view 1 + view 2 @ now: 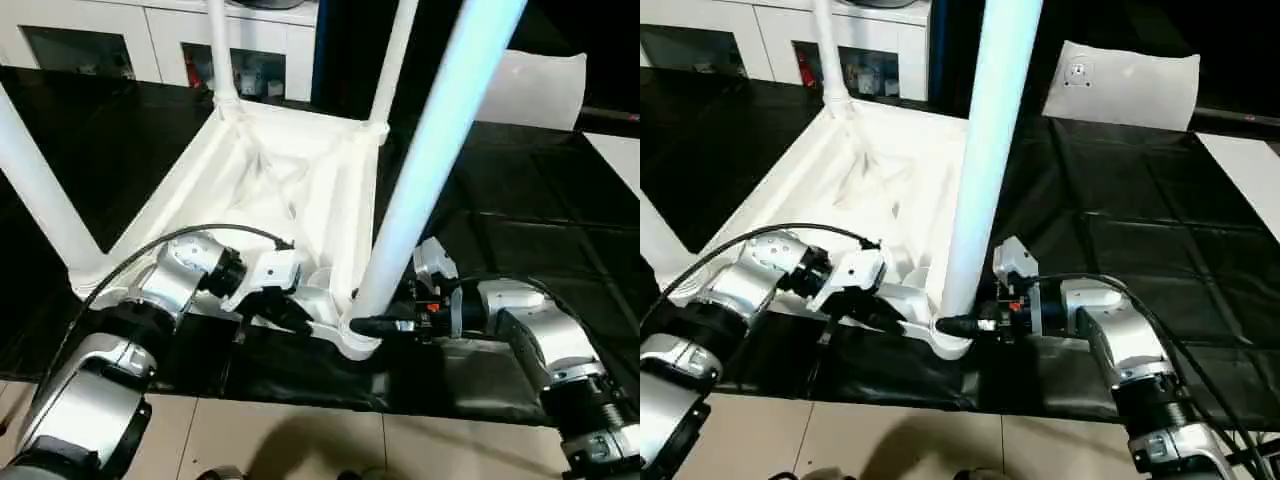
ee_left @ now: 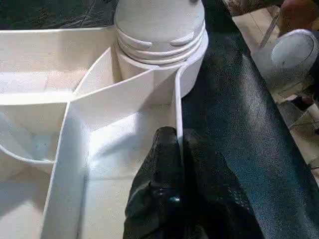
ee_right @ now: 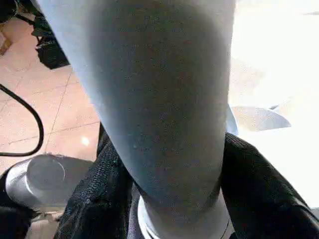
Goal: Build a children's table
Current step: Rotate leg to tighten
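Progress: The tabletop [image 1: 300, 190] lies upside down on the black mat [image 1: 530, 240], ribbed underside up. Legs stand in all four corner sockets as far as the head views show: one at the left edge [image 1: 35, 190], two at the far corners [image 1: 218, 50] [image 1: 395, 55], and the near leg [image 1: 430, 160] rising in front of the robot. What looks left is seating this last leg fully and turning the table onto its feet.

Left arm: The silver forearm reaches in from the left with the wrist bent toward the near corner. The left gripper [image 2: 178, 149] is clamped shut on the thin near rim [image 2: 177, 107] of the tabletop, one black finger either side of the wall, just beside the near socket [image 2: 159, 55].

Near socket: It sits directly ahead of the left gripper's fingertips; the leg's threaded foot shows ridges above the socket lip, so I judge it not wholly screwed home.

Right arm: The forearm comes in level from the right, wrist turned inward. The right gripper [image 1: 372, 325] straddles the base of the near leg just above the socket, a black finger [image 3: 264, 199] on each flank. Whether the fingers press the tube or stand slightly off it I cannot tell.

Beyond: A white cushion-like object [image 1: 1125, 85] lies well past the right gripper, and a white cabinet [image 1: 150, 40] stands behind the tabletop.
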Controlling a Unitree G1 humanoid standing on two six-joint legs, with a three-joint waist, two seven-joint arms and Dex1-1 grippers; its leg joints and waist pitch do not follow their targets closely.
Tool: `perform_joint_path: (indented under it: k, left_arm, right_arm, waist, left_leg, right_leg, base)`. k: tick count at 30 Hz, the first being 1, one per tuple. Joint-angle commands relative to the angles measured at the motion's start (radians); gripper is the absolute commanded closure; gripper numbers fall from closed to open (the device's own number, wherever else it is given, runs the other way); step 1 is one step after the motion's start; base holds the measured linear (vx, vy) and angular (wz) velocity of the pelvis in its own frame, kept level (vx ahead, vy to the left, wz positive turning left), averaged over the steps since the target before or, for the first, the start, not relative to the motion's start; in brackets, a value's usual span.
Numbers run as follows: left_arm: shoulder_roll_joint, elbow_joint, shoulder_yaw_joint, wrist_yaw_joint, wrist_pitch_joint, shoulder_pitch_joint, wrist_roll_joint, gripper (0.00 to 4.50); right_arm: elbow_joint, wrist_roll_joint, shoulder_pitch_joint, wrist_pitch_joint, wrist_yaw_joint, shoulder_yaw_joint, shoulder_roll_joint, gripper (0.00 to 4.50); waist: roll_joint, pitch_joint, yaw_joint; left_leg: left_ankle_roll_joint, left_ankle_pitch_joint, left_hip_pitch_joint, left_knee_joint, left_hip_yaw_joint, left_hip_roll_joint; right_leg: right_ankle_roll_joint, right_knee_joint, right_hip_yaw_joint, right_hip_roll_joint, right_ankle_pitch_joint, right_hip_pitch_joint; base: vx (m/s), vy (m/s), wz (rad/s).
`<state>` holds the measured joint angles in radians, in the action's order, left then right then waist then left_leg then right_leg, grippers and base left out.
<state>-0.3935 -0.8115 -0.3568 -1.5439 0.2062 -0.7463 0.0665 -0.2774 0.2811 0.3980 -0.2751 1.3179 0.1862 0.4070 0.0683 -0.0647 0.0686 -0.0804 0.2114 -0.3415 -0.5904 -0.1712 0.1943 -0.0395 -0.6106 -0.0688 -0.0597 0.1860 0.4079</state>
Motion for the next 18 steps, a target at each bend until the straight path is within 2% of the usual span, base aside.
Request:
perform_joint_path:
  k: [1,3,6,8,9,10,11,12,13,14,15,17,18]
  left_arm:
    - [0.008,-0.003,-0.034,-0.031,0.025,-0.023,0.021,4.5]
    - [0.01,-0.006,-0.032,-0.023,0.024,-0.023,0.022,4.5]
    - [0.044,-0.003,-0.001,0.07,-0.046,-0.024,0.014,4.5]
    - [0.055,-0.003,0.008,0.105,-0.066,-0.026,0.014,4.5]
    - [0.07,0.006,0.01,0.174,-0.113,-0.024,0.032,4.5]
    - [0.07,0.006,0.01,0.174,-0.113,-0.024,0.032,4.5]
    - [0.118,0.032,0.034,0.273,-0.203,-0.017,0.023,4.5]
    - [0.134,0.04,0.042,0.298,-0.229,-0.016,0.018,4.5]
    - [0.134,0.04,0.042,0.298,-0.229,-0.016,0.018,4.5]
    - [0.179,0.058,0.053,0.383,-0.283,-0.015,0.023,4.5]
    - [0.197,0.063,0.058,0.421,-0.31,-0.017,0.028,4.5]
    - [0.243,0.067,0.07,0.514,-0.372,-0.024,0.038,4.5]
    - [0.291,0.063,0.083,0.604,-0.419,-0.033,0.045,4.5]
  right_arm:
    - [0.009,0.015,-0.003,-0.011,0.021,0.012,0.006,2.4]
    - [0.011,0.016,-0.006,-0.012,0.018,0.012,0.004,2.42]
    - [0.035,0.009,-0.033,-0.048,-0.121,-0.017,-0.049,2.43]
    - [0.036,-0.005,-0.037,-0.059,-0.184,-0.026,-0.069,2.43]
    - [0.022,-0.051,-0.042,-0.039,-0.305,-0.037,-0.113,2.44]
    - [0.022,-0.051,-0.042,-0.039,-0.305,-0.037,-0.113,2.44]
    - [-0.001,-0.079,-0.039,-0.061,-0.484,-0.072,-0.196,2.45]
    - [-0.008,-0.082,-0.035,-0.072,-0.533,-0.084,-0.221,2.46]
    - [-0.008,-0.082,-0.035,-0.072,-0.533,-0.084,-0.221,2.48]
    - [-0.035,-0.096,-0.022,-0.071,-0.655,-0.108,-0.287,2.49]
    - [-0.046,-0.107,-0.016,-0.07,-0.7,-0.113,-0.309,2.5]
    - [-0.075,-0.122,0.002,-0.07,-0.803,-0.127,-0.364,2.5]
    - [-0.114,-0.135,0.028,-0.066,-0.912,-0.143,-0.422,2.51]
  waist:
    - [-0.007,0.063,0.0]
    - [-0.006,0.063,0.0]
    - [-0.009,0.061,0.002]
    - [-0.007,0.057,-0.002]
    - [-0.01,0.052,-0.006]
    - [-0.009,0.047,-0.012]
    - [-0.014,0.048,-0.015]
    - [-0.01,0.047,-0.022]
    - [-0.008,0.048,-0.029]
    - [-0.005,0.049,-0.034]
    - [-0.009,0.051,-0.043]
    - [-0.005,0.051,-0.05]
    - [-0.008,0.053,-0.057]
  left_leg:
    - [0.062,0.083,-0.003,0.063,0.003,0.042]
    - [0.062,0.084,-0.002,0.063,0.002,0.041]
    - [0.049,0.098,0.0,0.065,0.004,0.043]
    - [0.033,0.128,0.001,0.069,0.006,0.04]
    - [0.019,0.16,0.003,0.072,0.007,0.038]
    - [0.005,0.2,0.006,0.075,0.01,0.035]
    - [-0.003,0.212,0.009,0.076,0.011,0.035]
    - [-0.017,0.227,0.01,0.076,0.014,0.034]
    - [-0.017,0.229,0.003,0.076,0.019,0.029]
    - [-0.016,0.225,0.0,0.077,0.019,0.029]
    - [-0.017,0.22,-0.001,0.077,0.021,0.031]
    - [-0.008,0.22,0.0,0.076,0.019,0.029]
    - [0.003,0.214,0.002,0.072,0.017,0.027]
  right_leg:
    - [-0.21,0.066,0.055,-0.083,0.151,-0.065]
    - [-0.207,0.067,0.055,-0.083,0.156,-0.064]
    - [-0.204,0.071,0.055,-0.085,0.179,-0.062]
    - [-0.184,0.08,0.055,-0.086,0.251,-0.06]
    - [-0.159,0.089,0.055,-0.085,0.335,-0.057]
    - [-0.131,0.099,0.052,-0.085,0.432,-0.053]
    - [-0.117,0.101,0.053,-0.086,0.47,-0.052]
    - [-0.096,0.108,0.051,-0.087,0.528,-0.047]
    - [-0.069,0.114,0.045,-0.087,0.576,-0.052]
    - [-0.061,0.115,0.046,-0.086,0.58,-0.054]
    - [-0.063,0.113,0.046,-0.086,0.562,-0.05]
    - [-0.066,0.116,0.046,-0.083,0.548,-0.049]
    - [-0.086,0.115,0.048,-0.082,0.515,-0.047]
  base:
    - [0.0,0.0,0.0]
    - [0.0,0.0,0.0]
    - [0.0,0.0,0.0]
    - [0.0,0.0,0.0]
    - [0.0,0.0,0.0]
    - [0.0,0.0,0.0]
    - [0.0,0.0,0.0]
    - [0.0,0.0,0.0]
    - [0.0,0.0,0.0]
    - [0.0,0.0,0.0]
    - [0.0,0.0,0.0]
    - [0.0,0.0,0.0]
    - [0.0,0.0,0.0]
